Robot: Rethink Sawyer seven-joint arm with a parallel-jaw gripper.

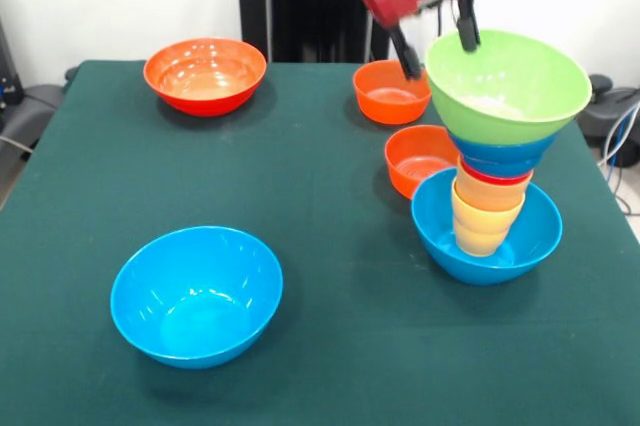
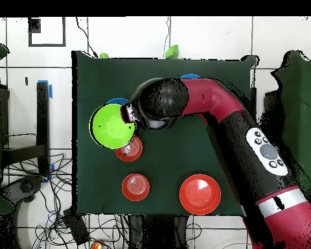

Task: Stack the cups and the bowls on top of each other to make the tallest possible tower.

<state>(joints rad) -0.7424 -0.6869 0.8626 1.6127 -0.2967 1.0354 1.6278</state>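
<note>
The tower stands at the table's right in the front view. Its base is a large light-blue bowl holding nested yellow-orange cups, then a red rim and a small dark blue bowl. A large green bowl sits on top, tilted a little. My gripper is open at the green bowl's left rim, with one finger outside it and the other inside. In the overhead view the green bowl shows at the left, with the arm's wrist beside it.
A second large light-blue bowl sits at the front left. A large orange bowl is at the far left. Two small orange bowls lie just behind and beside the tower. The table's right edge is close to the tower.
</note>
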